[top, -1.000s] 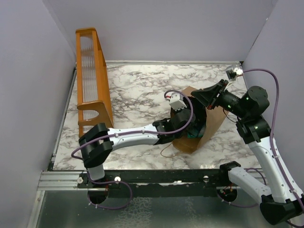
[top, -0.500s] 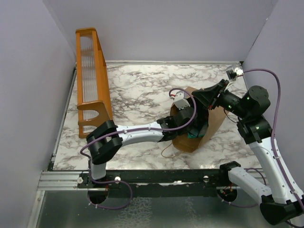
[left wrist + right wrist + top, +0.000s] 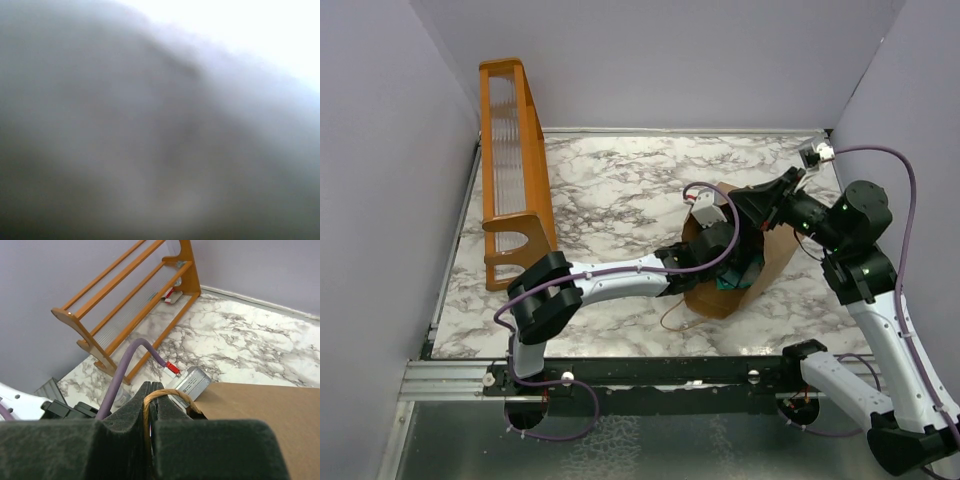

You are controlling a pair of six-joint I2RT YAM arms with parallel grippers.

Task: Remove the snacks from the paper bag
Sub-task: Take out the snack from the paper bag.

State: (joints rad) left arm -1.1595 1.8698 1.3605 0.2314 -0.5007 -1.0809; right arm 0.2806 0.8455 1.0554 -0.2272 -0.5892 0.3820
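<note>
The brown paper bag [image 3: 775,255] lies on its side on the marble table, its mouth facing left. My left arm [image 3: 620,280] reaches into that mouth, and the left gripper is hidden inside. The left wrist view is only grey blur. A teal snack packet [image 3: 732,281] shows at the mouth's lower edge, under the left wrist. My right gripper [image 3: 152,387] is shut on the bag's twisted cord handle [image 3: 172,393] and holds the upper edge of the paper bag [image 3: 260,410] up. In the top view the right gripper [image 3: 740,200] sits at the bag's top rim.
An orange wooden rack [image 3: 510,170] stands along the left wall, and the right wrist view shows the rack [image 3: 130,305] too. The bag's other cord handle [image 3: 670,318] lies loose on the table in front of the bag. Purple walls close in left, back and right.
The left arm has pushed farther into the bag's mouth, its wrist moving right and deeper, and its gripper has closed. The right arm holds the handle as before.
</note>
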